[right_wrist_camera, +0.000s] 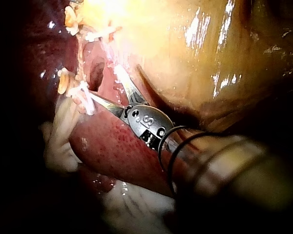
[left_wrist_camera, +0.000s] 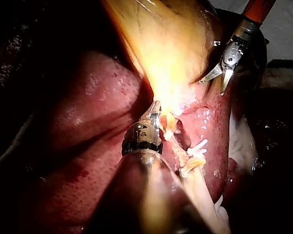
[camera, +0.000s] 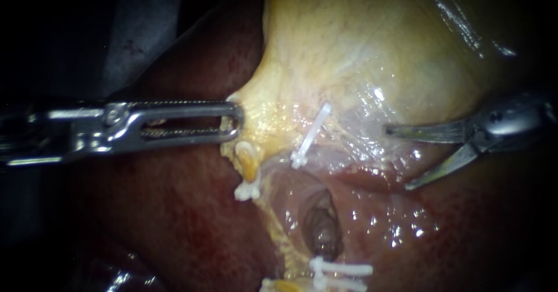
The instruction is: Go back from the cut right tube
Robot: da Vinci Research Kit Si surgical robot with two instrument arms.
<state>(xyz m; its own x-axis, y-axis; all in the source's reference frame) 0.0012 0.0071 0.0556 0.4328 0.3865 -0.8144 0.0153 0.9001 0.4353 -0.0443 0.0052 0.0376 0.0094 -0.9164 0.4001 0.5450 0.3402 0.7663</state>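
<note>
The left instrument (camera: 87,126) reaches in level, and its pincer (camera: 238,120) is clamped on the edge of the gallbladder (camera: 360,53). The right instrument (camera: 505,120) also lies almost level, its pincer (camera: 397,158) apart and holding nothing. The cut right tube (camera: 318,146), with a white clip (camera: 311,135) on it, lies ahead of this pincer's tips without touching them, between the two pincers.

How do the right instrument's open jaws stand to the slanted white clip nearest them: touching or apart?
Apart. The endoscope view shows a stretch of bare tissue between the right instrument and the clip.
</note>
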